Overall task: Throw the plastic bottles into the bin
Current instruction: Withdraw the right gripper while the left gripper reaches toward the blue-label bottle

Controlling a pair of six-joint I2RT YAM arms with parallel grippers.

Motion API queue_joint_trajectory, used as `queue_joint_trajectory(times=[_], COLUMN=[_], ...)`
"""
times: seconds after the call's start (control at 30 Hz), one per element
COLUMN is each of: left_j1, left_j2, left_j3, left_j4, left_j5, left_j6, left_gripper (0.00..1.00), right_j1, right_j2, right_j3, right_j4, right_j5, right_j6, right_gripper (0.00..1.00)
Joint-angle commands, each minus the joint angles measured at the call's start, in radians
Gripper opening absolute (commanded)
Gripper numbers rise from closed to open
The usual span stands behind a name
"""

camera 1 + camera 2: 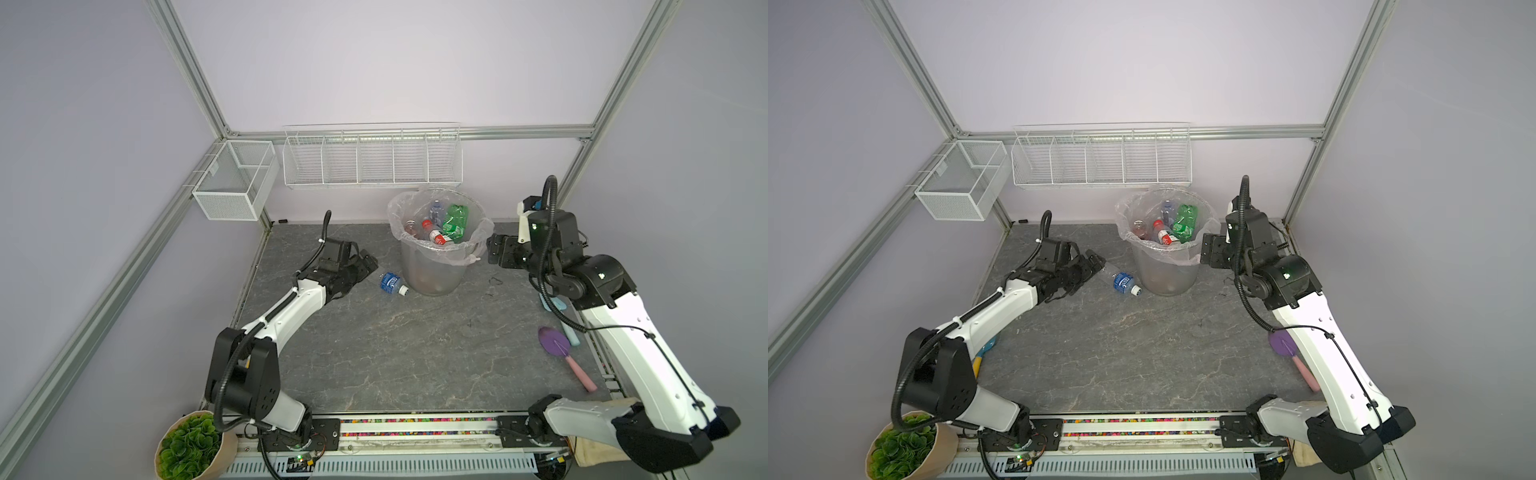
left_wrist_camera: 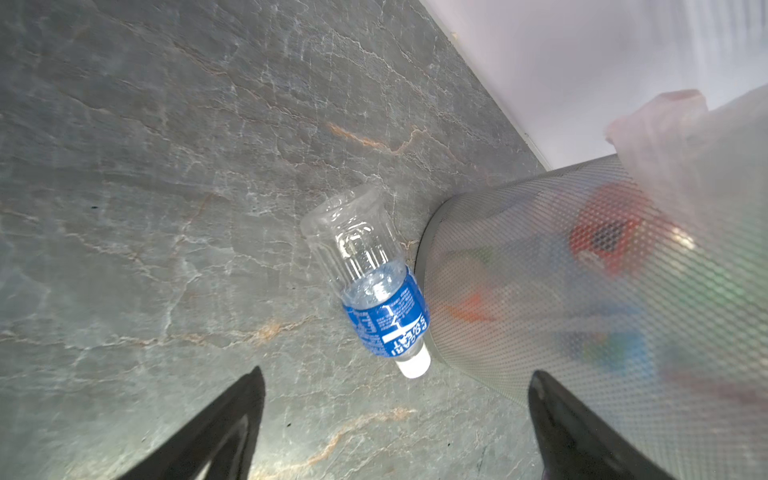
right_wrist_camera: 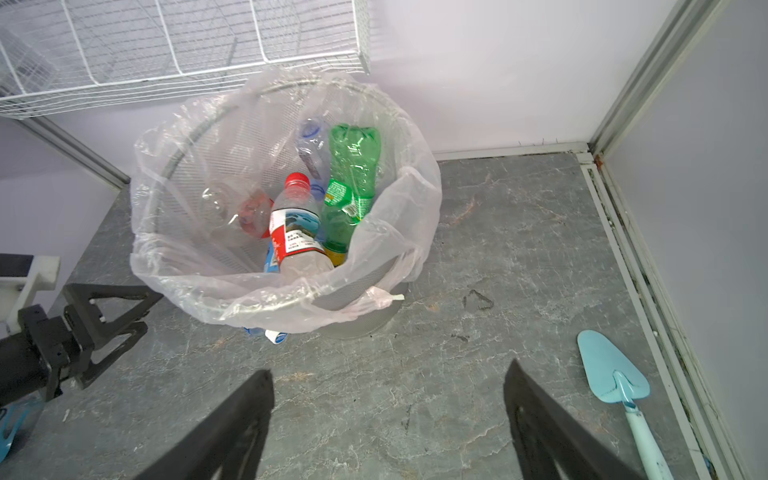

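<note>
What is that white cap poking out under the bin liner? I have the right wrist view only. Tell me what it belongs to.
Observer: A clear bottle with a blue label, lying on its side on the table, close beside the base of the bin.
Operator: Report where the left gripper stands to it.
Observer: The left gripper is open and low over the table. The bottle lies just ahead of its fingers, not between them.

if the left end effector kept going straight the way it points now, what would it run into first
Most likely the clear plastic bottle with the blue label lying on the table against the grey translucent bin. The open left end effector points at its white-capped end, though depth is unclear.
</note>
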Motion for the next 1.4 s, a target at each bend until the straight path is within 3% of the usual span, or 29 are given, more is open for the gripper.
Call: queue_joint_trajectory(times=[0.0,0.17,0.87,1.37], left_j1=[0.004,0.0,-0.065,-0.122], left_j2=[0.111,0.224,0.323,0.459], left_j3=[0.09,0.128,0.244,0.491], left_j4=[-0.072,-0.056,-0.141,-0.467], left_j5=[0.022,0.032,-0.116,-0.247], left_j6=[-0.01,-0.054,-0.159,-0.242], left_gripper=[0.97,0.94,0.99,1.0], right_j1=[-0.015,-0.019,-0.04,-0.063], right_j2=[-0.042,-0.08,-0.136,-0.156], right_j3=[-0.042,-0.084,-0.15,-0.17], right_j4=[-0.021,-0.021,-0.012,-0.011], right_j5=[0.022,0.033,0.036,0.026], right_j6=[0.042,0.048,0.073,0.085], right_gripper=[0.89,0.89,0.89,0.89])
